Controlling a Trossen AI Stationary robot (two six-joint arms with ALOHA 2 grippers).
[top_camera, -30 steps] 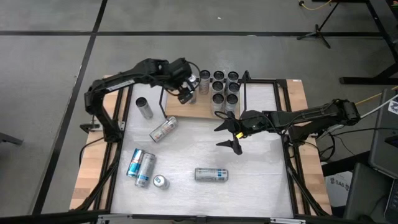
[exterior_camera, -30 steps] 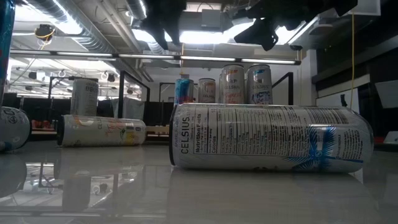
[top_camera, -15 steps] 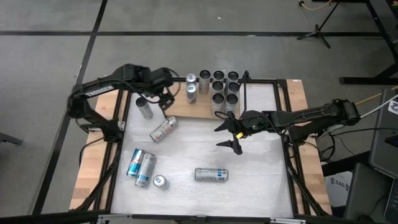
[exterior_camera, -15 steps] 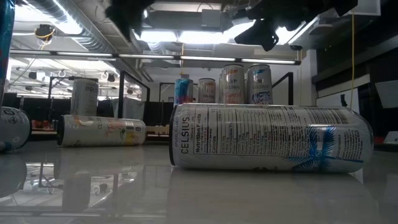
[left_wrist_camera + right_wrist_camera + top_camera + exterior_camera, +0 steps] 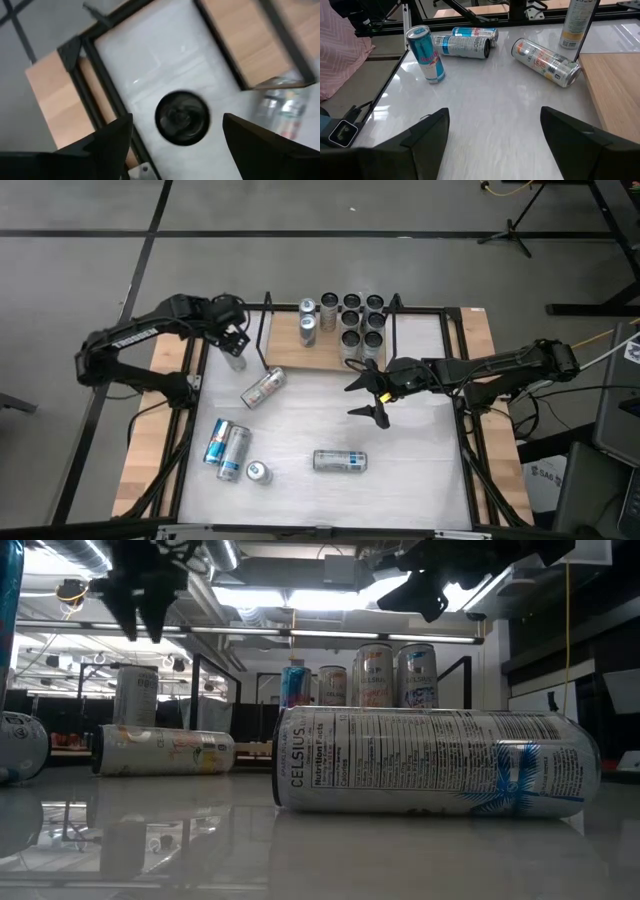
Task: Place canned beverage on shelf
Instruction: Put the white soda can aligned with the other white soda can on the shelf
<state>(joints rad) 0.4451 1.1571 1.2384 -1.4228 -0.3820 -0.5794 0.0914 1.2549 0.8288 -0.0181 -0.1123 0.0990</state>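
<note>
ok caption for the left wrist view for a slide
Open left gripper hovering above an upright can on the white tabletop.

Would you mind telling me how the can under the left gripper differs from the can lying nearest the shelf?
The can under the left gripper stands upright; the lying can rests on its side. The upright can stands near the table's left edge, off the shelf's left end; the lying can sits in front of the shelf's left part. The left gripper hovers open above the upright can; no gripper is over the lying can. Both are slim cans on the white tabletop, off the shelf.

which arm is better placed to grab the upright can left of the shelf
Left. Its open tool hovers right above that upright can, centred in the left wrist view. The right tool waits mid-table, farther off.
</note>
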